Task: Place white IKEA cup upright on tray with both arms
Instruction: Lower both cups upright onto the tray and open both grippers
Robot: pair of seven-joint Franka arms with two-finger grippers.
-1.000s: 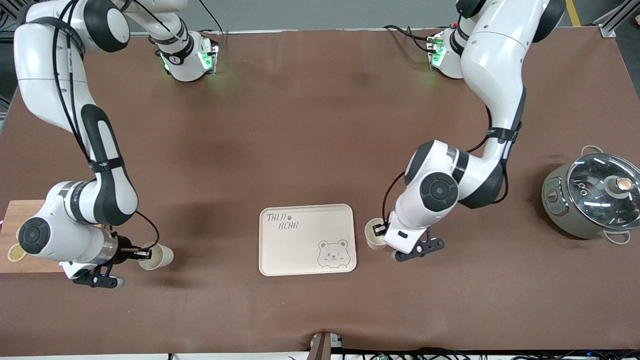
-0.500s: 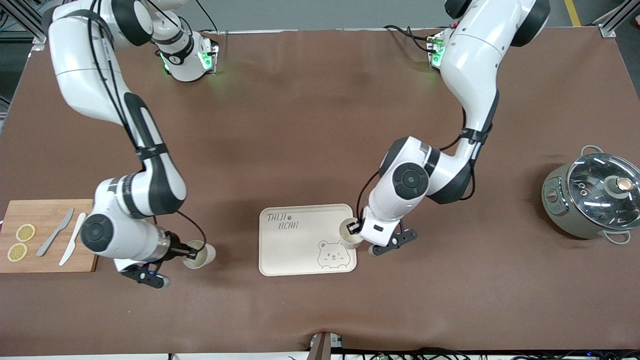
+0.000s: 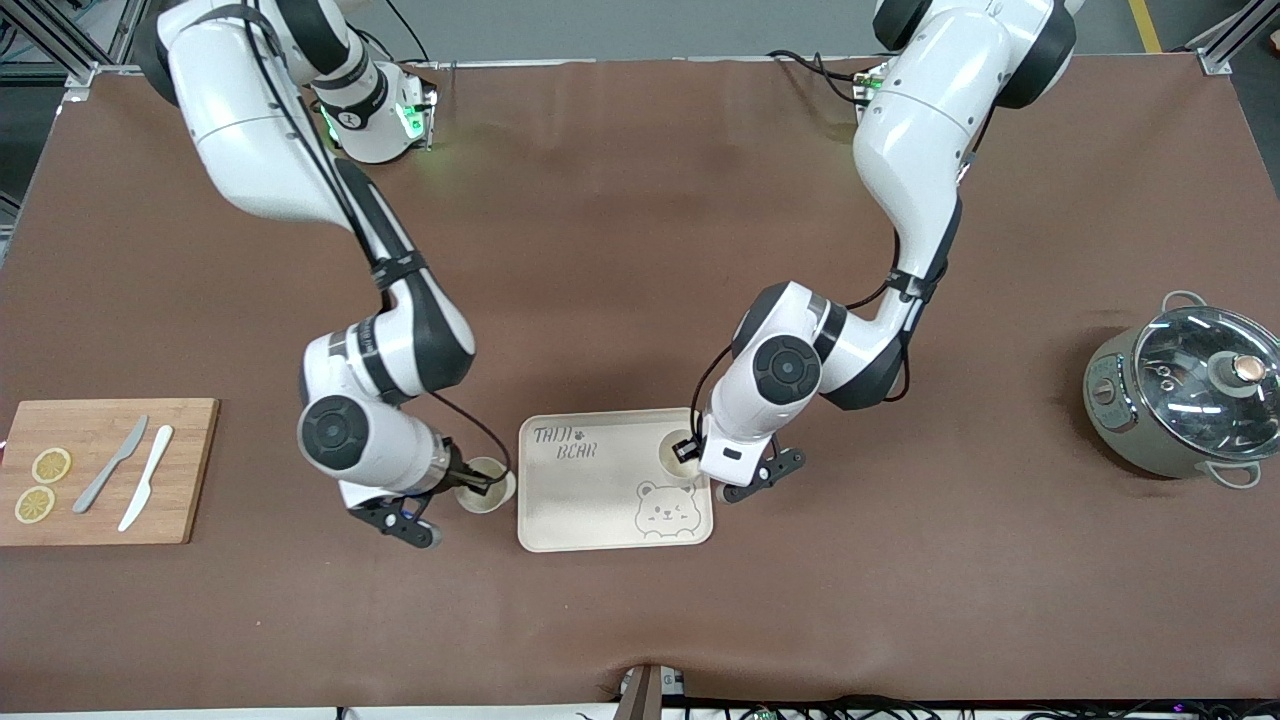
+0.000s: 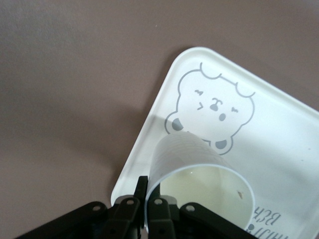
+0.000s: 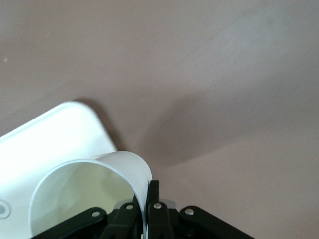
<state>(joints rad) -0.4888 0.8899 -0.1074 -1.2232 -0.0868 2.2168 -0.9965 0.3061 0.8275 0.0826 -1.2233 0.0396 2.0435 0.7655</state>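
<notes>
The brown cloth-covered table (image 3: pixel 640 300) carried 2 large white jointed arms; the left arm (image 3: pixel 900 200) reached down from its base to the end of the cream rectangular tray (image 3: pixel 590 510) nearest its own side, and the right arm (image 3: pixel 330 250) reached to the tray's other end; neither arm waited. At the left arm's end of the table stood a grey-green lidded pot (image 3: pixel 1185 395); at the right arm's end lay a wooden cutting board (image 3: pixel 190 470) with lemon slices and 2 knives.

The tray, printed with a grey bear face (image 4: pixel 214 107), was the target for both loads. The left gripper (image 3: pixel 688 448) was clamped on the rim of a white plastic cup (image 4: pixel 199 184), mouth up, already over the tray's corner farthest from the front camera, beside the bear; 1 finger sat inside the wall and 1 outside. The right gripper (image 3: pixel 478 482) pinched the wall of a second white cup (image 5: pixel 89 194) the same way, mouth up, but that cup hung over bare table just beside the tray's short edge.

So the relation that mattered: the left cup likely needed only lowering, while the right cup probably had to travel sideways, toward the left arm's end, to clear the raised rim first.
</notes>
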